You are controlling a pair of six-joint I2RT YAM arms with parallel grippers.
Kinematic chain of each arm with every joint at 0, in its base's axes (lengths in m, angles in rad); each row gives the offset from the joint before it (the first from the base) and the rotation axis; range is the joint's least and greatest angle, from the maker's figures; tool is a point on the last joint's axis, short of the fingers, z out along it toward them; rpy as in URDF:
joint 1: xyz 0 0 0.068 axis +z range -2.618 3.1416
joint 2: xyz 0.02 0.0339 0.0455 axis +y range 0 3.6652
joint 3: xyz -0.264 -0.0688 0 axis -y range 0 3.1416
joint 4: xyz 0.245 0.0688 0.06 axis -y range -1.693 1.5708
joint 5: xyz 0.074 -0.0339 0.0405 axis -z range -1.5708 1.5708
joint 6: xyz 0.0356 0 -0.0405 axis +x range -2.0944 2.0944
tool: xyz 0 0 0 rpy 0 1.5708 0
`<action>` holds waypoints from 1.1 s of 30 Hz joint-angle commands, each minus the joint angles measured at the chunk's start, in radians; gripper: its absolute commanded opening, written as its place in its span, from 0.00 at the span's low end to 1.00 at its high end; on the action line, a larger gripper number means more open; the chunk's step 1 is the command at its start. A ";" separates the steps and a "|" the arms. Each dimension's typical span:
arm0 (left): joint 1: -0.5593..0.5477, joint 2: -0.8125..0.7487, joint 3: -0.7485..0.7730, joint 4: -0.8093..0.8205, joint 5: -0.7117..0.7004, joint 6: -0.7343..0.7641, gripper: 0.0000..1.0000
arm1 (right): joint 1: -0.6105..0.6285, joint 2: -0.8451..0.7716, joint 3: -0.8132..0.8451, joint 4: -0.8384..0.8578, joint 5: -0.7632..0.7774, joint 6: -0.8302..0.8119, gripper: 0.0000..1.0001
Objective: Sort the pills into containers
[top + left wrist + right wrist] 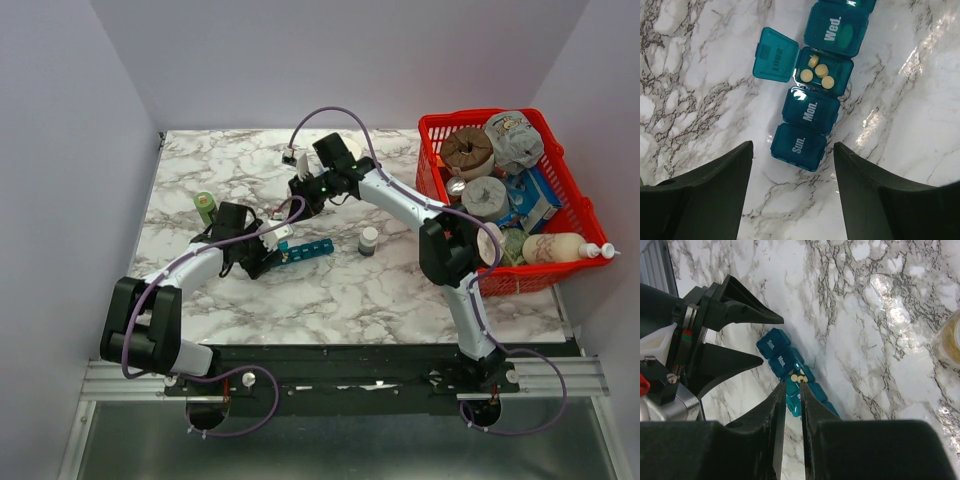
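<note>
Teal pill organizer (812,107) lies flat on the marble bench (900,100), left of centre, just ahead of the left hand (792,145). The third cell is open, its lid (775,55) flapped out sideways, with four tan pills (821,70) inside.

Left hand: fingers spread wide, nothing between them, and the Sun. end of the strip sits just past the tips. Right hand (791,385) hangs over the open cell with its fingers only a slit apart (pill pinched there or not, cannot tell; the tan dots at the tips may be the ones in the cell).

The step looks like dropping pills into that cell. To do it well: tips centred over the opening and low, gentle release so nothing bounces out, no clipping the lid. The left hand could brace the Sun. end without shoving it.

Long axis runs roughly left-right across the bench in the top view, slightly tilted. The Sun. end points at the left hand, and Wed. and later cells lead off right.
</note>
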 commanded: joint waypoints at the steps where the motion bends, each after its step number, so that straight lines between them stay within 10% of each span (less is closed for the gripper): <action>1: -0.025 0.013 -0.018 -0.020 -0.051 0.060 0.73 | 0.007 0.012 -0.001 -0.003 -0.003 0.005 0.26; 11: -0.042 0.104 0.026 -0.017 -0.106 0.044 0.63 | 0.005 0.047 0.013 0.001 0.042 0.042 0.26; 17: -0.052 0.084 0.005 -0.009 -0.112 0.039 0.32 | 0.005 0.088 0.062 0.001 0.040 0.062 0.26; 33: -0.065 0.073 -0.003 -0.017 -0.107 0.045 0.22 | 0.024 0.176 0.120 0.041 0.043 0.204 0.25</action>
